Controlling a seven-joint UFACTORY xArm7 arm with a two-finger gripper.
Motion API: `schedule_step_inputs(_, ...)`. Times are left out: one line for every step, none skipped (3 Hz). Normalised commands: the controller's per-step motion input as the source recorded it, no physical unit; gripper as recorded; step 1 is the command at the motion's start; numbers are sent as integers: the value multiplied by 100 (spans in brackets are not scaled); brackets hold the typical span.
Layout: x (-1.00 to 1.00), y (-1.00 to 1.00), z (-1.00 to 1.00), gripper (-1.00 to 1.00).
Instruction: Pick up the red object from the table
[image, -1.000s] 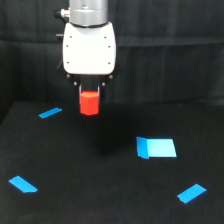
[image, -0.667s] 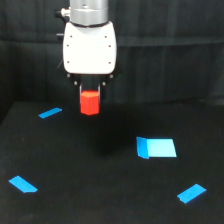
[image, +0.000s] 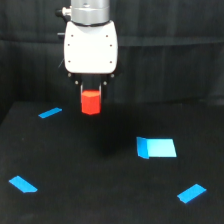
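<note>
Nearest, low in the frame: two flat blue tape strips (image: 22, 184) (image: 191, 193) on the wide matte black table (image: 100, 200). Farther up, right of centre, a light-blue rectangle (image: 156, 147); a third blue strip (image: 50, 113) at middle left. Beyond, upper centre, held clear above the table: the small bright red-orange hexagonal block (image: 91, 102), upright, clamped between the dark jaws of the white boxy gripper (image: 91, 92). Only the top of the block pinched, most hanging below; possible slip or tilt under a jolt or loosened squeeze.
</note>
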Motion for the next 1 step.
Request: schedule_step_inputs(-5,-5,7,-100)
